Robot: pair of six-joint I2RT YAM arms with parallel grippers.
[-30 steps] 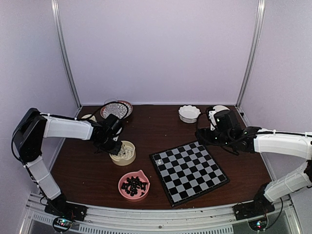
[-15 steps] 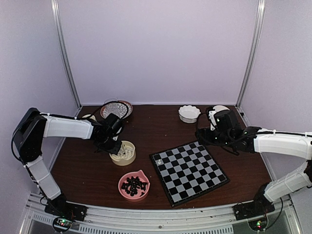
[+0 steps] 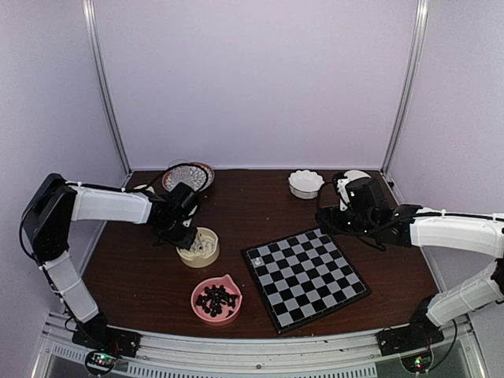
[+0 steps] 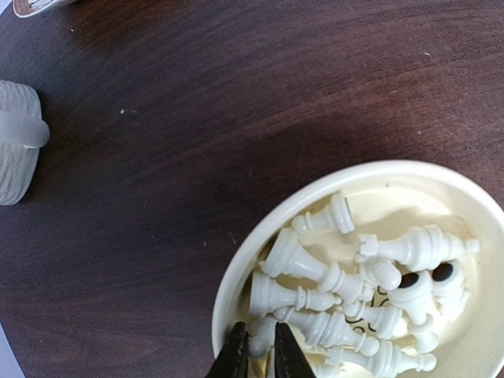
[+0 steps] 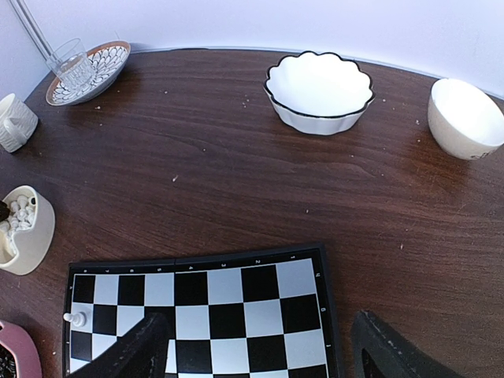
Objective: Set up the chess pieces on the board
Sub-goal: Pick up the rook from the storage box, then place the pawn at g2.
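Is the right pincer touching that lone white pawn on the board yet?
Apart. The right wrist view shows the white pawn standing near the board's corner, with bare squares between it and the open right pincer's nearest finger.

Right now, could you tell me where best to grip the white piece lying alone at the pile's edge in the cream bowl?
Probably the slim stem of the lone white piece, from straight above, jaws crosswise to its length: it lies on its side, with bare bowl floor beside it.

My left gripper (image 3: pixel 187 235) reaches into the cream bowl (image 3: pixel 206 256) of white pieces (image 3: pixel 201 245). One chessman (image 3: pixel 254 257) (alone) stands at the left corner of the board (image 3: pixel 307 277). My right gripper (image 3: pixel 337 222) hovers beyond it.
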